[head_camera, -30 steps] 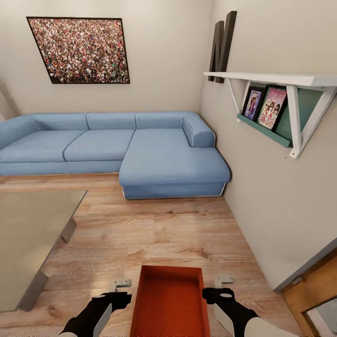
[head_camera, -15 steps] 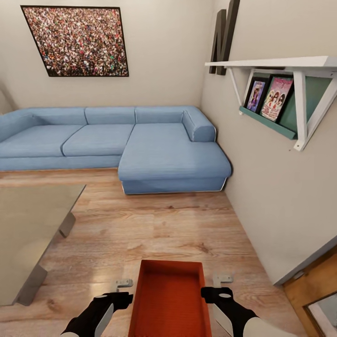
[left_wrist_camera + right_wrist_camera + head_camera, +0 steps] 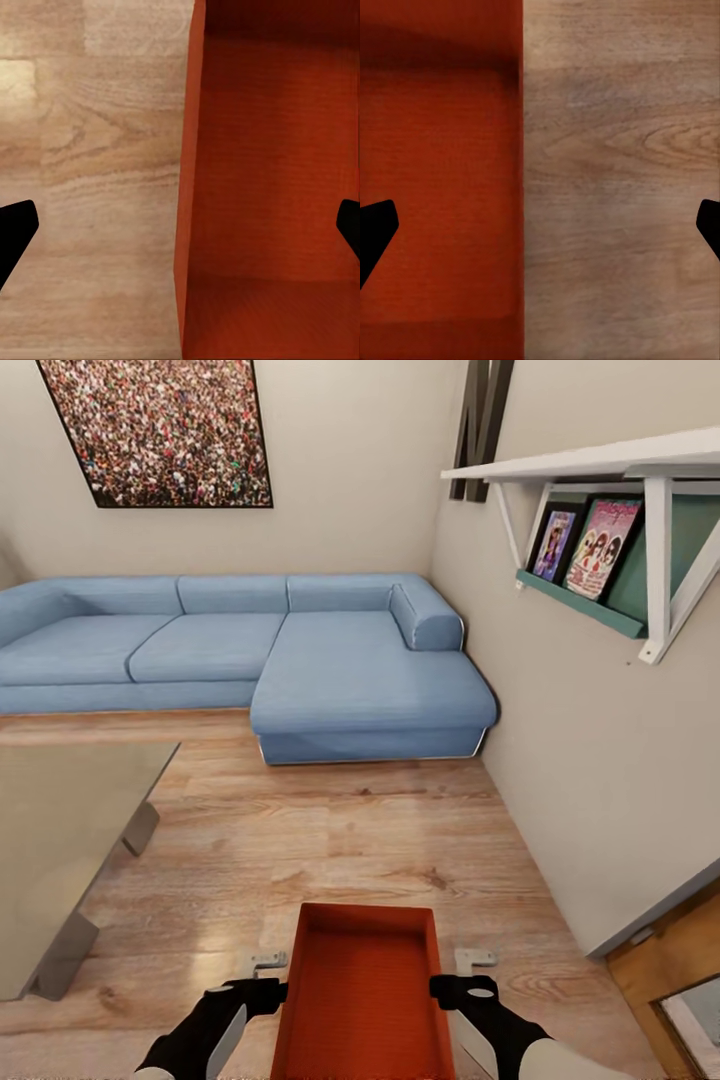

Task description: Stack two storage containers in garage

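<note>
One orange-red storage container (image 3: pixel 362 990) lies lengthwise between my arms over the light wood-plank living-room floor (image 3: pixel 330 840); whether it rests on the planks I cannot tell. My left gripper (image 3: pixel 268 968) is open and straddles the container's left long wall, one finger inside and one outside. The left wrist view shows that wall and the bin's flat bottom (image 3: pixel 270 165) between the spread fingertips of the left gripper (image 3: pixel 180 225). My right gripper (image 3: pixel 470 966) is open astride the right wall; the right wrist view shows the container (image 3: pixel 435 172) beside bare planks. The second container is out of view.
A blue sectional sofa (image 3: pixel 300 660) fills the far corner. The glass coffee table (image 3: pixel 60 840) stands at my left. A cream wall (image 3: pixel 580 760) with a white shelf (image 3: pixel 620 470) runs along my right, with a wood-panelled door (image 3: pixel 680 980) at its near end.
The camera has moved, so the sofa, shelf and wall picture have shifted. The container's far edge sits slightly higher relative to my grippers. Both grippers stay open.
</note>
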